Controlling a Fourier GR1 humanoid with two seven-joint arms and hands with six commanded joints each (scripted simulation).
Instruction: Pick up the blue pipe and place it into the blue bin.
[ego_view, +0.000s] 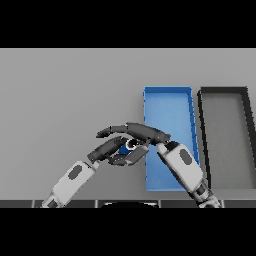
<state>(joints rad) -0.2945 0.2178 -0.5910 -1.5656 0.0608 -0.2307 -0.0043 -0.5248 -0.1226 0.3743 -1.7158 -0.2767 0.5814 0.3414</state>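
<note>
Your right hand (142, 134) reaches leftward from the lower right, its forearm crossing over the lower part of the blue bin (168, 95). Its fingers stretch out long and nearly straight to the left, past the bin's left wall, while the thumb curls underneath. Between the fingers above and the thumb below you can see the blue pipe (125, 148), only a small blue patch with a pale ring-like end showing beside it. So your right hand is open around the pipe's end, not yet grasping it.

The pipe sits just outside the bin, close beside its left wall, near the bin's lower half. You cannot tell whether it rests on the grey table (65, 100) or is lifted off it.

Your left hand (107, 149) comes in from the lower left and sits just left of the pipe, beneath the right hand's fingers. Its fingers are closed round the pipe, holding it.

To the right of the blue bin, just beside it, stands a black bin (223, 91) with a grey floor.
</note>
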